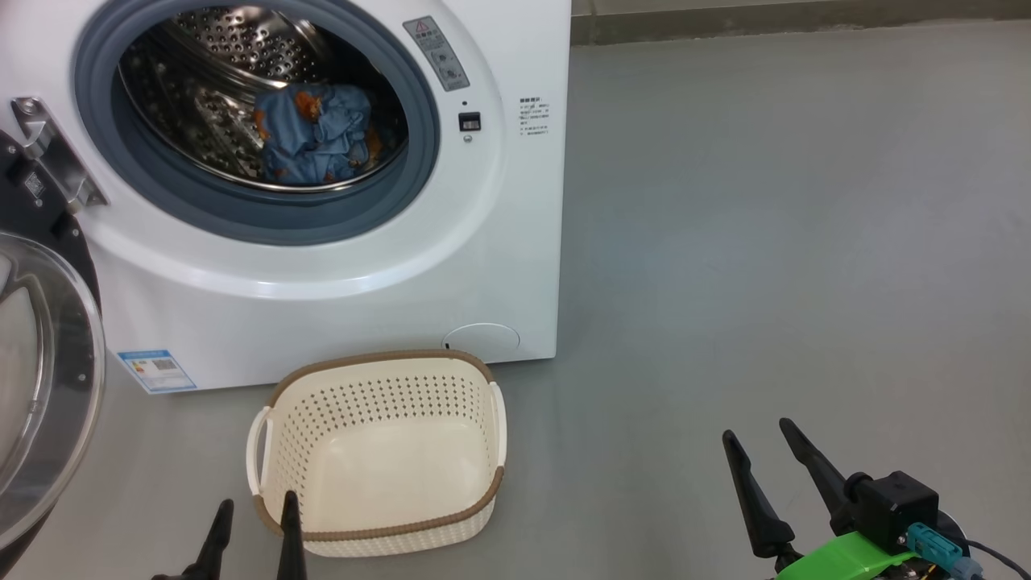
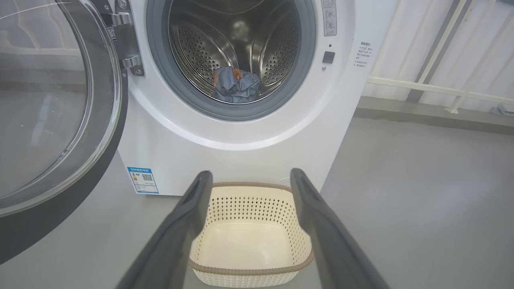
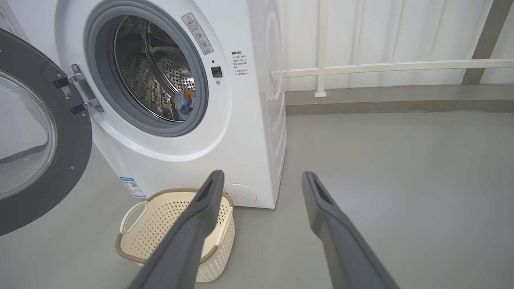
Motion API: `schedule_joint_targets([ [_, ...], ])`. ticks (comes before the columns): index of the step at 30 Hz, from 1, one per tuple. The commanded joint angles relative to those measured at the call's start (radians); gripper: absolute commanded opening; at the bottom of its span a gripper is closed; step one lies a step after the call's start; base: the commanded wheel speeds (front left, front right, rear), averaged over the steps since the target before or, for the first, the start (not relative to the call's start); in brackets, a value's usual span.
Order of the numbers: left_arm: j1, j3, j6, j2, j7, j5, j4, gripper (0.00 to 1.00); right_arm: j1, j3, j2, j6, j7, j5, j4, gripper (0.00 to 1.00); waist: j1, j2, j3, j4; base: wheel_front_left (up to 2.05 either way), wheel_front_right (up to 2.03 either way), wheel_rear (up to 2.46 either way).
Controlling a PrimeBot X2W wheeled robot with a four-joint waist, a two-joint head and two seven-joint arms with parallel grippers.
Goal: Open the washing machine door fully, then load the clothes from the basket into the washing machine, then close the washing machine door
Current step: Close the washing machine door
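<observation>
The white washing machine (image 1: pixel 338 290) stands with its door (image 1: pixel 40 379) swung wide to the left. The blue clothes (image 1: pixel 314 133) with orange prints lie inside the steel drum, also seen in the left wrist view as clothes (image 2: pixel 235 85) and in the right wrist view as clothes (image 3: pixel 185 103). The cream basket (image 1: pixel 378 451) sits empty on the floor in front of the machine. My left gripper (image 1: pixel 254 507) is open just left of the basket's near rim. My right gripper (image 1: pixel 757 435) is open over bare floor, well right of the basket. Both hold nothing.
Grey floor (image 1: pixel 765 242) stretches to the right of the machine. A white railing (image 3: pixel 381 66) and a low kerb run along the far wall. The open door (image 2: pixel 52 120) reaches out on the left side, close to my left arm.
</observation>
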Motion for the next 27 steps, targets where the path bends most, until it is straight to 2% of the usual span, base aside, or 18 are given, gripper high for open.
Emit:
schedule_joint_targets([
  [1,-0.043,0.032,-0.002,0.003,-0.006,0.012,-0.018,1.0,-0.037,0.028,-0.003,0.002,-0.011,0.012,-0.022,1.0,0.0,0.0,-0.001,-0.001,0.0,0.0,0.0],
  [15,-0.042,0.028,-0.002,0.0,-0.006,0.015,-0.015,1.0,-0.031,0.037,-0.003,0.002,-0.011,0.016,-0.023,1.0,0.0,0.0,-0.005,0.021,0.0,0.0,0.0],
  [21,-0.041,0.035,0.002,0.001,-0.006,0.015,-0.022,1.0,-0.031,0.064,-0.003,0.002,-0.011,0.02,-0.028,1.0,0.0,0.0,0.0,0.072,0.0,0.0,0.0],
  [27,-0.036,0.037,0.005,0.001,-0.006,0.016,-0.031,1.0,-0.031,0.082,-0.003,0.002,-0.01,0.005,-0.028,1.0,0.0,0.0,0.005,0.152,0.0,0.0,0.0],
])
